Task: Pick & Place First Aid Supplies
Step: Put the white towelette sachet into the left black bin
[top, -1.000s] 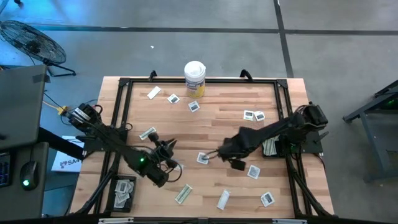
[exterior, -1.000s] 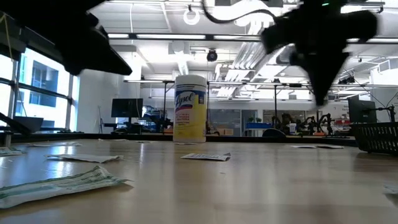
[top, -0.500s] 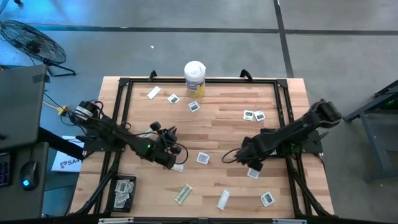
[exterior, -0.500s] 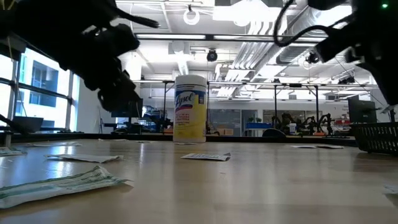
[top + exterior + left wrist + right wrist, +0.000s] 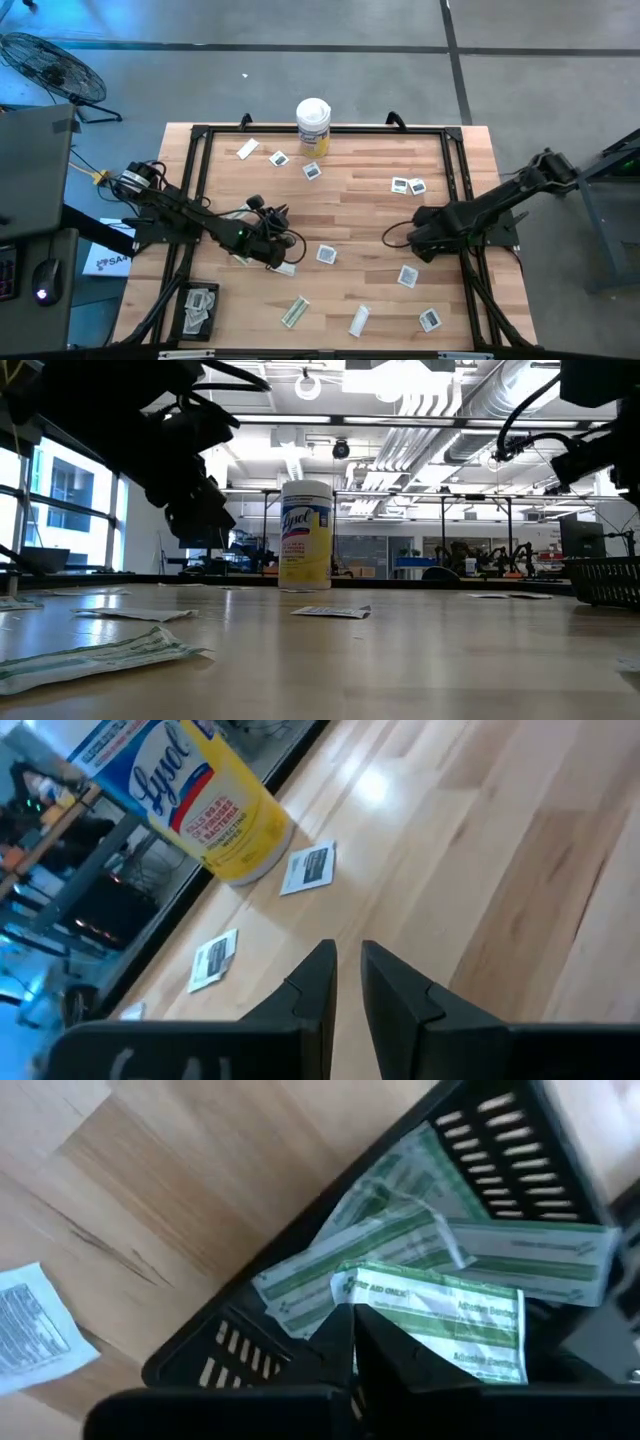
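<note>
- Right fingers [image 5: 357,1342] are pinched on a green-striped packet [image 5: 440,1315] directly over the black basket [image 5: 480,1140], which already holds similar wrappers.
- Left fingers [image 5: 345,982], nearly closed and empty, hover nearer the canister [image 5: 205,805]; two square sachets [image 5: 309,869] lie beside it on the bench [image 5: 480,870].

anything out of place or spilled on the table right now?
Nothing spilled or damaged. The packets lie scattered flat, as loose supplies would. The only non-supply item is the upright canister at the table's far edge. The black basket holds green-striped wrappers in a loose pile.
</note>
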You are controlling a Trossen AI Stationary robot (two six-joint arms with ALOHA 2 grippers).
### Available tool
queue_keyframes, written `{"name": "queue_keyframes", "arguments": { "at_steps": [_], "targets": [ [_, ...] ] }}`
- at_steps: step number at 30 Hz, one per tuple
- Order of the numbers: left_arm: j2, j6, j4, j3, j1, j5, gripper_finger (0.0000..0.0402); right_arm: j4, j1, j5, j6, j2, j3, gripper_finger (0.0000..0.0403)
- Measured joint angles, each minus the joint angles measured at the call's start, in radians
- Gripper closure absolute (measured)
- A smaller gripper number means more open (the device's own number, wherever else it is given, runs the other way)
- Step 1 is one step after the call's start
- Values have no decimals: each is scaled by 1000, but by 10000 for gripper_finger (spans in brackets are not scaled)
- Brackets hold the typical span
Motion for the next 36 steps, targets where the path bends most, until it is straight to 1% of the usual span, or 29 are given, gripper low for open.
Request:
{"name": "queue_keyframes", "arguments": {
  "at_steps": [3, 9, 11, 13, 15, 16, 18, 20, 22, 24, 26, 30, 36],
  "targets": [
    [0, 70, 0, 0, 0, 6, 355, -37, -16, 0, 13, 15, 24, 375],
    [-8, 133, 2, 2, 0, 37, 355, -178, -72, 1, 7, 18, 88, 316],
    [-8, 153, -2, 2, 0, 38, 355, -213, -97, 40, 3, 18, 128, 300],
    [-8, 164, 1, 2, 0, 38, 355, -209, -127, 128, -12, 17, 164, 291],
    [-8, 163, 3, 2, 0, 38, 355, -174, -167, 231, -22, 17, 189, 286],
    [-8, 163, 7, 2, 0, 38, 355, -142, -198, 264, -39, 17, 194, 285],
    [-8, 162, 8, 2, 0, 41, 355, -63, -274, 285, -87, 17, 195, 285],
    [-8, 159, 9, 2, 0, 63, 355, 27, -356, 282, -171, 18, 181, 286],
    [-8, 155, 9, 2, 0, 87, 355, 129, -433, 269, -308, 18, 158, 289],
    [-8, 155, 9, 2, 0, 100, 355, 225, -508, 236, -462, 19, 131, 291],
    [-8, 154, 9, 2, 0, 111, 355, 301, -584, 190, -554, 19, 102, 295],
    [-8, 155, 39, 2, 0, 110, 355, 408, -729, 145, -517, 55, 59, 305],
    [-8, 180, 68, 2, 0, 125, 355, 365, -897, 180, -461, 170, 52, 317]
  ]
}}
